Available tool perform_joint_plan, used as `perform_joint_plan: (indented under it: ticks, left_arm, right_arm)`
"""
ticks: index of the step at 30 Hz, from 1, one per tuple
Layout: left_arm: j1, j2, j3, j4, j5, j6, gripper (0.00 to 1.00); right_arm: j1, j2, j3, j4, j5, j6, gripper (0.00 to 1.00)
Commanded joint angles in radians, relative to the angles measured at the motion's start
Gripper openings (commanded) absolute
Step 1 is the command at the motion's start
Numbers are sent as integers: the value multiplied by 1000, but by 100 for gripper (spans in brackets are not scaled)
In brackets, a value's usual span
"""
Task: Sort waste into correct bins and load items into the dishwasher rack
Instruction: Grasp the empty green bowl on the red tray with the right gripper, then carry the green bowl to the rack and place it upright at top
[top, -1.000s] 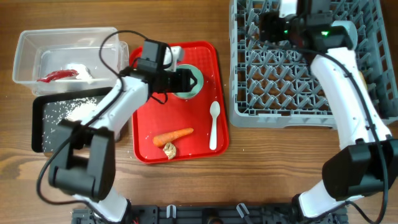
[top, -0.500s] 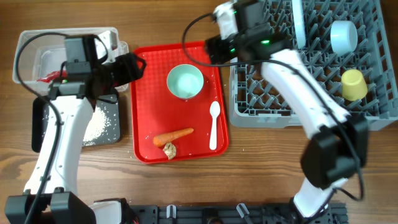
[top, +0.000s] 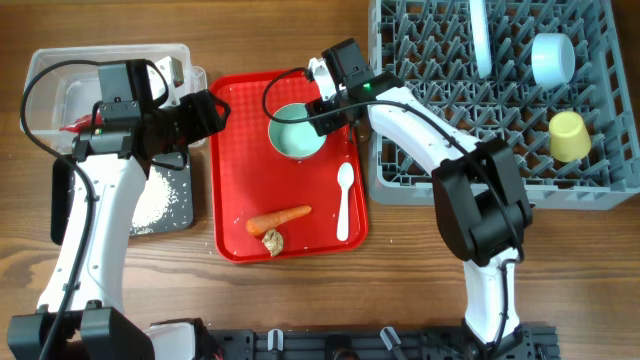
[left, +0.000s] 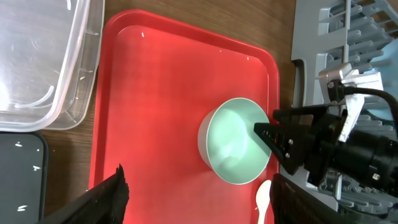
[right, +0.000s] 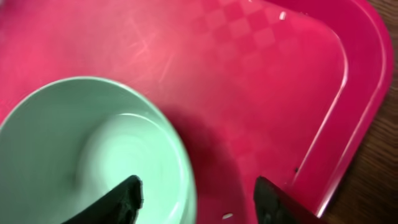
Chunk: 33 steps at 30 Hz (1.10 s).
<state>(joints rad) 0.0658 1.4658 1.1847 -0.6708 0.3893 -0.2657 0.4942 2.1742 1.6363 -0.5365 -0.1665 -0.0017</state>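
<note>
Waste is lying in both bins at the left: the red-and-white wrapper (top: 76, 126) in the clear tub (top: 45, 70), the rice grains (top: 160, 200) in the black tray (top: 62, 215) on its near side. The left pincer (top: 213, 110) is hanging wide open and empty over the left edge of the red tray (top: 235, 150), probably keeping out of the way.

In the far part of this tray the pale green bowl (top: 297, 132) is standing upright, mouth facing up. Being round, it has no long axis. The right pincer (right: 198, 183) is straddling its far right rim, one finger inside and one outside, jaws apart and not gripping yet. I think this is to pinch the wall for lifting.

Nearer, the carrot (top: 278, 217) is lying with its long axis left to right, beside the brown lump (top: 272, 240). The white spoon (top: 343, 200) is pointing its handle near. At the right, the dishwasher rack (top: 400, 160) is holding the plate (top: 478, 35), blue bowl (top: 552, 58) and yellow cup (top: 568, 135).
</note>
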Motion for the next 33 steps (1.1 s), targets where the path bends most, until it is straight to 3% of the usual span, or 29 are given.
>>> perform_joint_plan:
  ticks: [1,3,10,14,25,33]
  left_arm:
    - [4,-7,6,-1,-2,-5,74]
    - [5,-7,6,-3,-2,-5,74]
    - [5,-7,6,-8,-2,-5,74]
    - [5,-7,6,-8,-2,-5,74]
    - [5,-7,6,-8,-2,-5,74]
    - [5,-7,6,-7,-2,-5,74]
  right_arm:
    - [-2,14,5,20,65,12,38]
    - [-2,14,5,17,65,18,33]
    - [-1,16,-10,0,61,56,29]
    - [-1,18,-10,11,61,57,4]
    - [-23,-117,29,54,76,24,4]
    - [-93,-306,29,50,338,-59,4]
